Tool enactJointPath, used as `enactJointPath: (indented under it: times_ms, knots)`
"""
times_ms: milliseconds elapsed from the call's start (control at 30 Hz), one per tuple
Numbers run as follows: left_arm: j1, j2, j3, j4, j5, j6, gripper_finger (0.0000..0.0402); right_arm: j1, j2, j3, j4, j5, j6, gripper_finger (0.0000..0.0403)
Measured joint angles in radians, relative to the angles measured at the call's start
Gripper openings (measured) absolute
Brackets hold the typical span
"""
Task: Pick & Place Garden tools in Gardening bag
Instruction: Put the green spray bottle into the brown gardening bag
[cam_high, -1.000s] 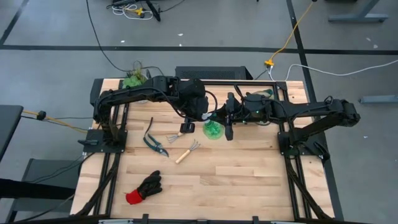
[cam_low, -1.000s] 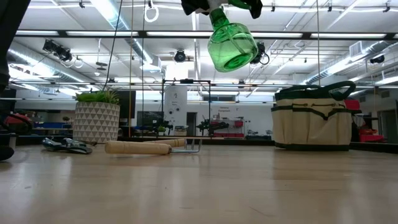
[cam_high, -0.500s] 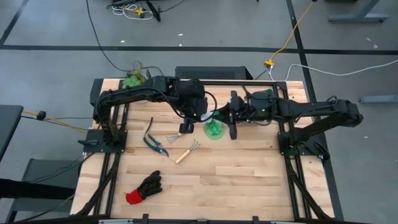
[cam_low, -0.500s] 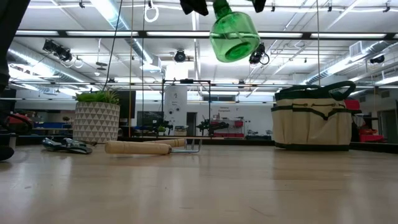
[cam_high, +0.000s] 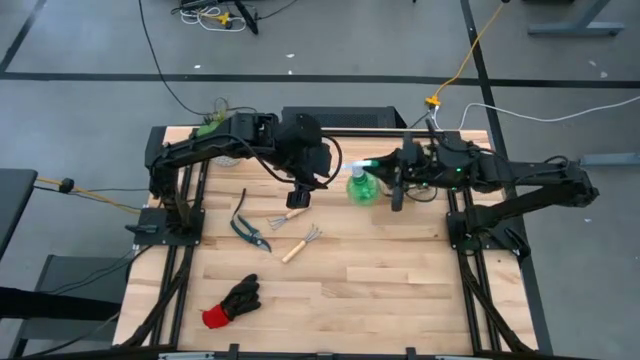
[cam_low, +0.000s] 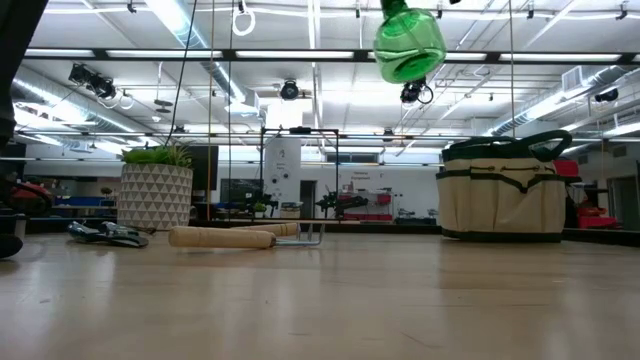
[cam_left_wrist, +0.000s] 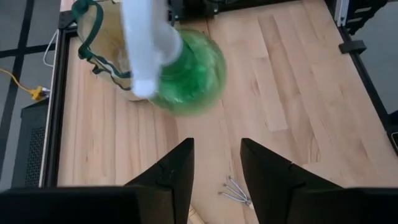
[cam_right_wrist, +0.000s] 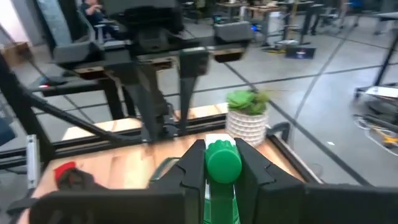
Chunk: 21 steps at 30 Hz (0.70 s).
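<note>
Since a second ago the spray bottle (cam_high: 362, 187) has travelled toward the upper right in the high view, off the left gripper (cam_left_wrist: 216, 163), whose fingers now stand apart and empty. The right gripper (cam_right_wrist: 222, 163) clamps the bottle's spray head, holding it high above the table. Judged light, rigid, smooth plastic; the neck is the safest hold. The gardening bag (cam_low: 502, 190) sits near the table's 1 o'clock corner.
</note>
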Motion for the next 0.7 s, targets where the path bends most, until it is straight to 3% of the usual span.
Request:
enactJointPath:
  times_ms: [267, 700]
  knots:
    - [0.000, 0.001, 0.004, 0.001, 0.000, 0.000, 0.0140, 0.000, -0.079, 0.000, -0.111, 0.178, -0.002, 0.0046]
    - [0.000, 0.001, 0.004, 0.001, 0.000, -0.001, 0.0140, 0.003, -0.151, 0.000, -0.248, 0.371, 0.009, 0.0046]
